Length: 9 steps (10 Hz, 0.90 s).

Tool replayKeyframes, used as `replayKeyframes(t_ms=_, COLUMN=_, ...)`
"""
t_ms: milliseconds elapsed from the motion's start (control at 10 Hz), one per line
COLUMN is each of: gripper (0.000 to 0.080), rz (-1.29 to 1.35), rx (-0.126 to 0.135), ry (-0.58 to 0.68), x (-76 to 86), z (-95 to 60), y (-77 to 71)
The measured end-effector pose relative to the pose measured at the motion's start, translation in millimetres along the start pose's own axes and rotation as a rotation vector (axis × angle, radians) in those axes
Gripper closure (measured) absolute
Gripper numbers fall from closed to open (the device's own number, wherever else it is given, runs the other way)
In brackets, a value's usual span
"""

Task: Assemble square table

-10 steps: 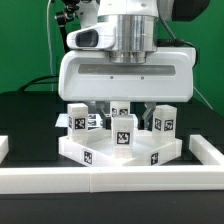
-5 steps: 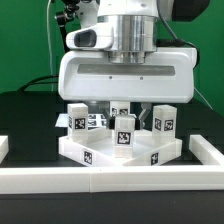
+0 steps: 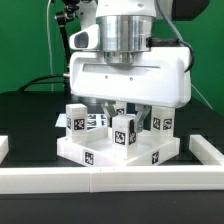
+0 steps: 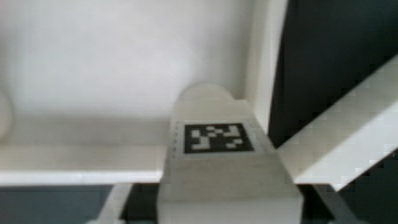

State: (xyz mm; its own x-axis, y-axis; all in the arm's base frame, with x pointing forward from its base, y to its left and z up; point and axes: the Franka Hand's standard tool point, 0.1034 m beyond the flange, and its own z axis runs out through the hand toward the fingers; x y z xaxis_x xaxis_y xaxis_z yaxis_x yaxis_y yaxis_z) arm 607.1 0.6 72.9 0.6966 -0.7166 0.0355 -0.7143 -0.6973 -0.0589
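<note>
The square table's white slab lies flat on the black surface, with raised rims and marker tags on its front edge. A white tagged leg stands on end at the slab's front corner, and my gripper is shut on it from above. Two more tagged legs stand on the slab, one at the exterior view's left and one at its right. In the wrist view the held leg runs out from between my dark fingers, with the slab beneath it.
A long white rail edges the black work surface in front, with raised ends at the exterior view's left and right. A further tagged white piece shows behind the held leg.
My jaws have narrowed onto the front leg. The hand has since turned in place, and the leg has turned with it.
</note>
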Motion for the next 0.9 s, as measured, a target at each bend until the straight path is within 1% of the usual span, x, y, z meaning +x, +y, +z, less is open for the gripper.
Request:
replayKeyframes(t_ms=700, gripper=0.0509, rz=0.529, rx=-0.001, ry=-0.007, x=-1.2, z=0.0, y=-0.8)
replayKeyframes(t_ms=900, gripper=0.0509, rz=0.713, rx=0.005, ry=-0.014, x=-1.3, z=0.0, y=-1.0)
